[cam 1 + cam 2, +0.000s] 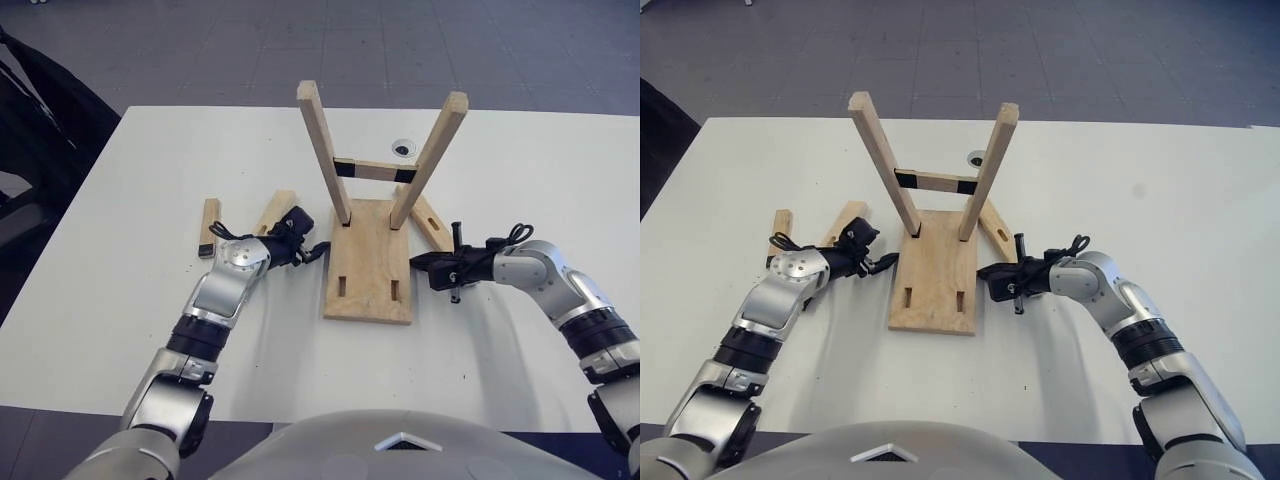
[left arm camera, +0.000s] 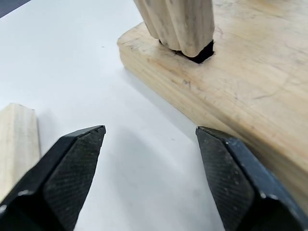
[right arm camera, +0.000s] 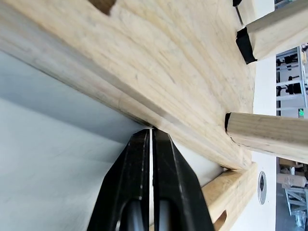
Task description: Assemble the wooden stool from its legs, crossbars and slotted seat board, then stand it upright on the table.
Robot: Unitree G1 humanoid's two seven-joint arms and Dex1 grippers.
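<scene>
The seat board [image 1: 368, 265] lies flat on the white worktop [image 1: 520, 180], two legs [image 1: 325, 150] standing in its far slots, joined by a crossbar [image 1: 376, 171]. The left hand [image 2: 150, 144] sits spread beside the board's left edge. The right hand [image 3: 151, 134], fingers pressed together, meets the right edge. Loose pieces [image 1: 209, 226] lie alongside.
</scene>
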